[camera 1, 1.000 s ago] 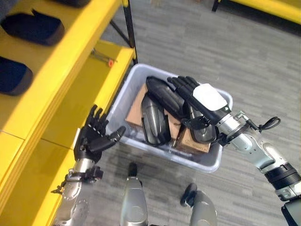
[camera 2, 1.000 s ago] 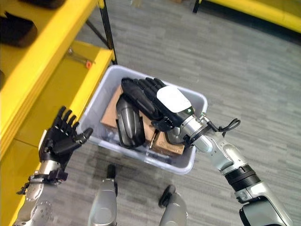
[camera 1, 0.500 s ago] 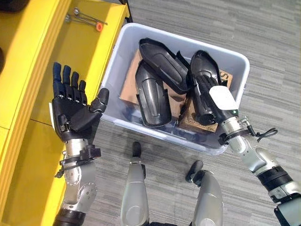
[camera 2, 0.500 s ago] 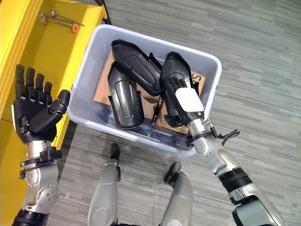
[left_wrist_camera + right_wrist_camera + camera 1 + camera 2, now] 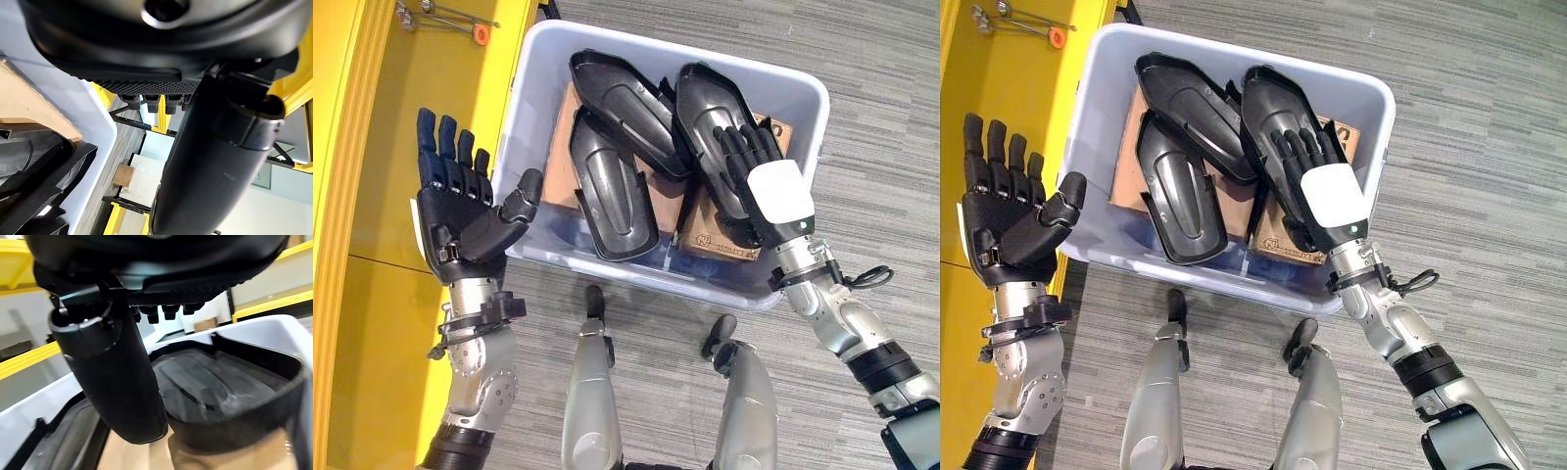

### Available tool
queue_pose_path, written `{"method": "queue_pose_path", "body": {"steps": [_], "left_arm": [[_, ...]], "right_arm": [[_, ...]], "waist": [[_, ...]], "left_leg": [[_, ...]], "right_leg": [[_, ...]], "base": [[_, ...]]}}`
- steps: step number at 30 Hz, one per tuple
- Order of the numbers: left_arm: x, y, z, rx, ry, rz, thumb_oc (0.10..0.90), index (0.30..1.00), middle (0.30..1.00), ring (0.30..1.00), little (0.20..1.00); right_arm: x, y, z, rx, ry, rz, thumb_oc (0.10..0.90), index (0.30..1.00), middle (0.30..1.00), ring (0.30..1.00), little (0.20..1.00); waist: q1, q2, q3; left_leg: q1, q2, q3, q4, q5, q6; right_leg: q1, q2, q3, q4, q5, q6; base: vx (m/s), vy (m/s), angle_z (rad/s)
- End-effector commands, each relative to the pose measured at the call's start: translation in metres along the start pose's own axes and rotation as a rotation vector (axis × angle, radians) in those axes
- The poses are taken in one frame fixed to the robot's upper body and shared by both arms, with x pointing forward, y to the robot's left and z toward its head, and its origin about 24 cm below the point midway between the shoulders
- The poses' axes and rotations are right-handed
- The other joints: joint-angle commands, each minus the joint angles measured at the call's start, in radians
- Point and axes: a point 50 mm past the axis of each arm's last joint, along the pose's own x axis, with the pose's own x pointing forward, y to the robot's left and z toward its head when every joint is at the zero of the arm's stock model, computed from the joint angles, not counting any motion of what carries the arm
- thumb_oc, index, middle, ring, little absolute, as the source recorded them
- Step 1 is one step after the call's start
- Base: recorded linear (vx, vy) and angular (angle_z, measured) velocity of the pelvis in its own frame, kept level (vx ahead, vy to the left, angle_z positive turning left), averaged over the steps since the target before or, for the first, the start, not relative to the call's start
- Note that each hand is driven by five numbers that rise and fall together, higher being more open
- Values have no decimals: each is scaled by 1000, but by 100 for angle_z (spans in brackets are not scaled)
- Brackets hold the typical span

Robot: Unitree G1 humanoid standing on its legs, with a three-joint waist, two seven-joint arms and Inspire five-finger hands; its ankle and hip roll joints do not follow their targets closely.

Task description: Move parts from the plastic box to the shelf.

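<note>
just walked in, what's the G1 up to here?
It is unloading black moulded parts from a plastic box on the floor beside a yellow shelf. The right hand lies with straight fingers on the rightmost part, not gripping it. The left hand is held open, palm up, by the box's shelf-side edge, holding nothing. Three parts lie in the box on cardboard.

The left hand is raised palm-up, fingers straight and slightly apart, thumb angled out. The right hand reaches forward, fingers extended, thumb beneath them.
</note>
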Motion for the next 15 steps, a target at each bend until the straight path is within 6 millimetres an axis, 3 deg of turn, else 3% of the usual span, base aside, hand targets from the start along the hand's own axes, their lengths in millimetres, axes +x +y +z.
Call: {"method": "queue_pose_path", "body": {"steps": [1, 8, 15], "left_arm": [[8, -29, 40, -50, -271, -174, 900, 1000, 1000, 1000, 1000], [10, -29, 39, -60, -272, -188, 900, 1000, 1000, 1000, 1000], [9, -23, 39, -55, -261, -187, 900, 1000, 1000, 1000, 1000]], "right_arm": [[32, -47, -10, -88, -30, -197, 900, 1000, 1000, 1000, 1000], [37, -40, -23, -140, 2, -132, 900, 1000, 1000, 1000, 1000], [29, -30, -31, -139, 29, -66, 900, 1000, 1000, 1000, 1000]], "waist": [[4, 31, -17], [18, 29, -17], [23, 10, -17]], "left_leg": [[5, -13, -13, 27, -105, 53], [-8, -13, -20, 20, -93, 51], [-28, -2, -24, 12, -81, 46]], "right_leg": [[17, 47, 25, -95, 22, 36], [17, 55, 5, -97, 18, 28], [12, 61, -10, -111, 25, 29]], "base": [[-39, -42, -3], [-2, -4, 0], [-3, -47, -1]]}}
